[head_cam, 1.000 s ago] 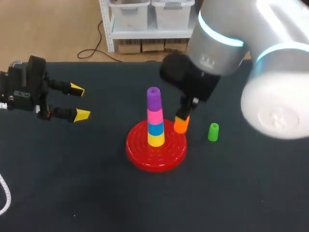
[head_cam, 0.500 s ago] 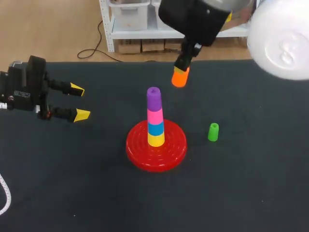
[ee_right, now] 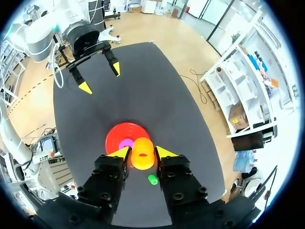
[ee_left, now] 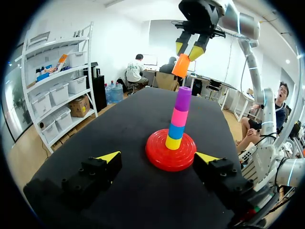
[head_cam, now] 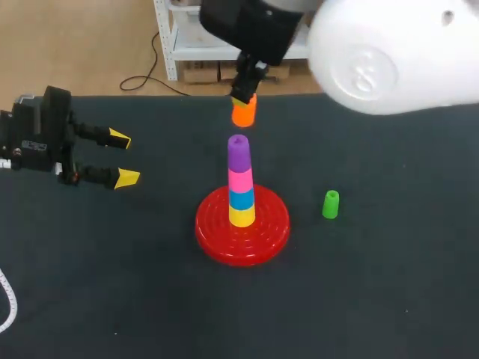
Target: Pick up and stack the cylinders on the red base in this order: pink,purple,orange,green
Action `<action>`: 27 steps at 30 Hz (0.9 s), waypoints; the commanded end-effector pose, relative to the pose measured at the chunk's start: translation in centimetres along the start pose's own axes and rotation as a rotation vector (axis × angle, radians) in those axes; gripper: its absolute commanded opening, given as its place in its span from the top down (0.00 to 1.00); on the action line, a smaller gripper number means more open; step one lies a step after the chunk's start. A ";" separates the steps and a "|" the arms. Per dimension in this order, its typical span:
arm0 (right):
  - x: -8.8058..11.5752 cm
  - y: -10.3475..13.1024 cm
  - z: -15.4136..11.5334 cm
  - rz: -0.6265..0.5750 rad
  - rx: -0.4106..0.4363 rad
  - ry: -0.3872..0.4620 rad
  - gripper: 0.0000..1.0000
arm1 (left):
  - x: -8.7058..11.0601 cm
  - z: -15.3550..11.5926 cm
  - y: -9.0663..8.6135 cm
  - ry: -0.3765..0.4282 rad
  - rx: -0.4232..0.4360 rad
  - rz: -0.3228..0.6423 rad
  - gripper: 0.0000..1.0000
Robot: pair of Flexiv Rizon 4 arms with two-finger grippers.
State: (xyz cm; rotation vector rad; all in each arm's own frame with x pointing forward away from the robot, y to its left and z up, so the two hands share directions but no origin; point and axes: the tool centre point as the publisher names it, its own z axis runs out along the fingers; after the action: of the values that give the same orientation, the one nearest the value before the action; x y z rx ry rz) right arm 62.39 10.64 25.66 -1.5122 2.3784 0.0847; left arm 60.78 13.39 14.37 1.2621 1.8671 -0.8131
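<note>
While my left gripper (head_cam: 123, 158) is hanging released over the left of the table (head_cam: 374, 299), fingers spread with nothing between them, I am noting the ground from my side outward. A white cable (head_cam: 6, 301) is curling at the near left edge. Toward the middle the red base (head_cam: 209, 226) is sitting flat, carrying a post of cylinders: yellow cylinder (head_cam: 241, 216) at the bottom, then blue cylinder (head_cam: 241, 199), pink cylinder (head_cam: 240, 179), and purple cylinder (head_cam: 238, 153) on top. The green cylinder (head_cam: 331, 204) is standing upright on the cloth to the right of the base, apart from it and untouched. Nothing is standing in the way of the post.

My right gripper (ee_right: 142, 152) is clenched on the orange cylinder (head_cam: 243, 114), one yellow tip on each side. The cylinder is hanging in the air just above the purple top, not touching it. In my right wrist view the purple top is peeking out beside the orange one, so the two are not quite lined up.

A second ago the orange cylinder was low beside the base's right edge. Half a second ago it was lifted, off behind and right of the post. It is now nearly over the post. My left arm is not shifting.
</note>
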 end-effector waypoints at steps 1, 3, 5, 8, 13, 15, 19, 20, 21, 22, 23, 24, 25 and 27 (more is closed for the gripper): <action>-1.5 0.0 0.6 -0.010 -0.012 0.037 1.00 | 0.1 0.0 0.0 -0.005 -0.001 0.002 0.00; -1.7 0.1 0.7 -0.012 -0.014 0.041 1.00 | 0.1 0.0 0.0 -0.005 -0.001 0.002 0.00; -1.8 0.3 1.0 -0.011 -0.020 0.049 1.00 | 0.1 0.0 0.0 -0.005 -0.001 0.002 0.00; -1.7 0.5 1.2 -0.003 -0.038 0.059 1.00 | 0.1 0.0 0.0 -0.005 -0.001 0.002 0.00; -1.3 0.7 1.4 0.000 -0.045 0.072 1.00 | 0.1 0.0 0.0 -0.005 -0.001 0.002 0.00; -1.1 0.9 1.4 -0.001 -0.052 0.075 1.00 | 0.1 0.0 0.0 -0.005 -0.001 0.002 0.00; -0.8 1.2 1.2 -0.002 -0.064 0.078 1.00 | 0.1 0.0 0.0 -0.005 -0.001 0.002 0.00; -0.7 1.3 1.2 -0.002 -0.066 0.079 1.00 | 0.1 0.0 0.0 -0.005 -0.001 0.002 0.00; -0.7 1.4 1.2 -0.002 -0.070 0.083 1.00 | 0.1 0.0 0.0 -0.005 -0.001 0.002 0.00; -0.6 1.4 1.3 -0.003 -0.072 0.086 1.00 | 0.1 0.0 0.0 -0.005 -0.001 0.002 0.00; -0.6 1.4 1.3 -0.004 -0.072 0.088 1.00 | 0.1 0.0 0.0 -0.005 -0.001 0.002 0.00; -0.5 1.5 1.4 -0.005 -0.073 0.094 1.00 | 0.1 0.0 0.0 -0.005 -0.001 0.002 0.00; -0.4 1.5 1.4 -0.007 -0.074 0.097 1.00 | 0.1 0.0 0.0 -0.005 -0.001 0.002 0.00; -0.2 1.6 1.5 -0.011 -0.074 0.105 1.00 | 0.1 0.0 0.0 -0.005 -0.001 0.002 0.00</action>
State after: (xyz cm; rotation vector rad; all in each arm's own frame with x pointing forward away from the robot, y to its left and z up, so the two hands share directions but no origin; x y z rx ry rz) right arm 61.52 11.89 24.17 -1.5991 2.4756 0.0960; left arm 60.78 13.39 14.37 1.2621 1.8671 -0.8131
